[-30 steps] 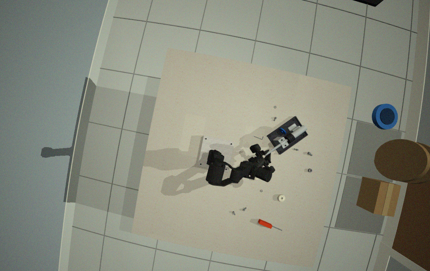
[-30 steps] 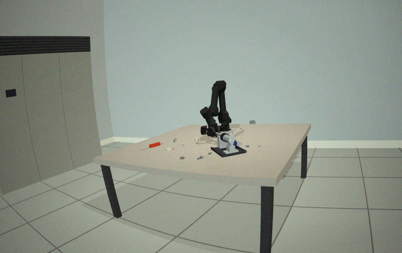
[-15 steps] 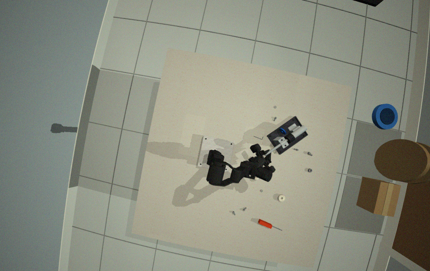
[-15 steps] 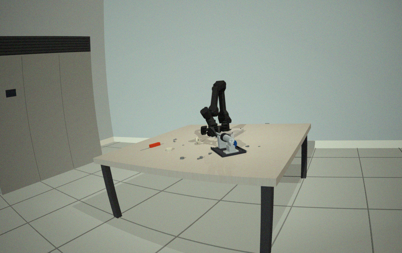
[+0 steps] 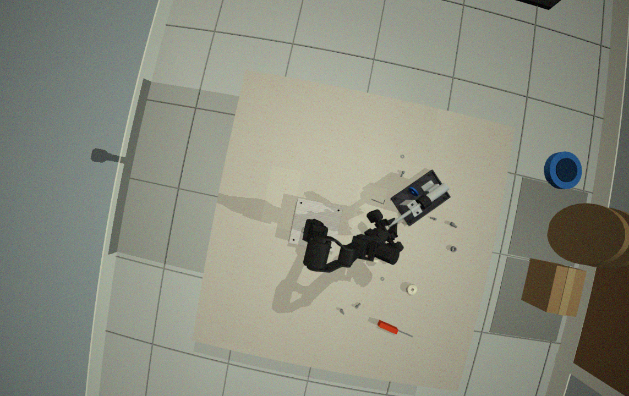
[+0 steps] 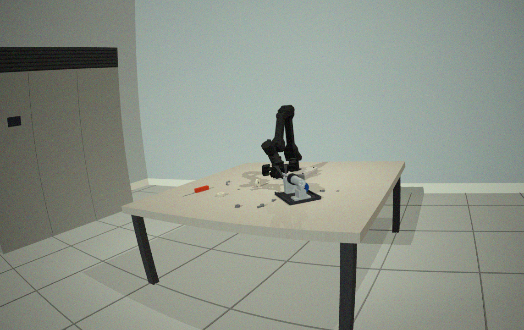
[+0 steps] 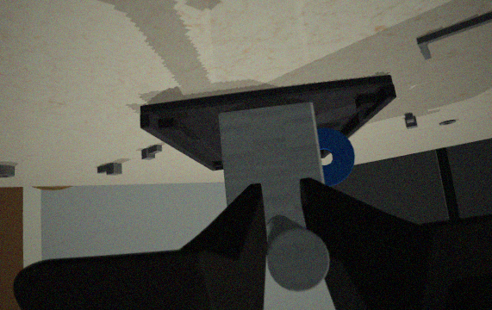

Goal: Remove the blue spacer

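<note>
My gripper (image 5: 389,225) (image 6: 282,173) (image 7: 281,192) is shut on the outer part of the pale shaft (image 5: 399,218) (image 7: 298,259), whose round end faces the wrist camera. The shaft runs through an upright pale block (image 5: 414,208) (image 7: 269,146) on the dark base (image 5: 398,202) (image 6: 285,198) (image 7: 267,91). Beyond that block are a black ring (image 5: 423,200) (image 6: 291,178) and the white cylinder (image 5: 436,192) (image 6: 296,180) of the housing. A blue spacer (image 5: 413,191) (image 6: 306,187) (image 7: 344,157) is off the shaft, beside it over the base. Its underside contact is unclear.
A hex key (image 5: 378,201) (image 7: 465,25) lies left of the base. Small bolts and nuts lie around it. A cream spool (image 5: 411,289) (image 6: 219,194) and a red screwdriver (image 5: 387,326) (image 6: 201,189) lie farther off on the table.
</note>
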You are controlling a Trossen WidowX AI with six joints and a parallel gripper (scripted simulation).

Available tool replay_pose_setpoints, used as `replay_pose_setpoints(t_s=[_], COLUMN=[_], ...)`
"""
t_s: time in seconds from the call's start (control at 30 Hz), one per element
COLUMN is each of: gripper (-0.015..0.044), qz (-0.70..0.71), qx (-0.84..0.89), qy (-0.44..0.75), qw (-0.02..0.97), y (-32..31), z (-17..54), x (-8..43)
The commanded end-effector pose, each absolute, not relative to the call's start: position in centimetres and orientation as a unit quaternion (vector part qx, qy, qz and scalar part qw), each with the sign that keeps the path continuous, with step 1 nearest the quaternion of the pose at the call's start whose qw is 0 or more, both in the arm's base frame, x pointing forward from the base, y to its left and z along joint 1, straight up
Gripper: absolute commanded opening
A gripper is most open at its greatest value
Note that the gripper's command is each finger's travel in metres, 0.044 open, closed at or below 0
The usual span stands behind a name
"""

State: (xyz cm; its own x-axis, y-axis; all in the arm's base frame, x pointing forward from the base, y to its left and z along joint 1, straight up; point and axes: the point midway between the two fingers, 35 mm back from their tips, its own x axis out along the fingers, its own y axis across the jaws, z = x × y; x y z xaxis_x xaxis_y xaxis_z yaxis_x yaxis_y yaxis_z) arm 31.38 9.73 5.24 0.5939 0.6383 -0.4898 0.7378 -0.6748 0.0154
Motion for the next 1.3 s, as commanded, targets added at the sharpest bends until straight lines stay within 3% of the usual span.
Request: replay_pose_setpoints(t_s=[0.0, 1.27], gripper=[0.0, 0.0], qz=[-0.227, -0.227], qx=[0.886, 0.886], qy=[0.39, 0.39], qw=[0.109, 0.108], y=[9.97, 10.82], z=[5.35, 5.38], x=[31.55, 32.32])
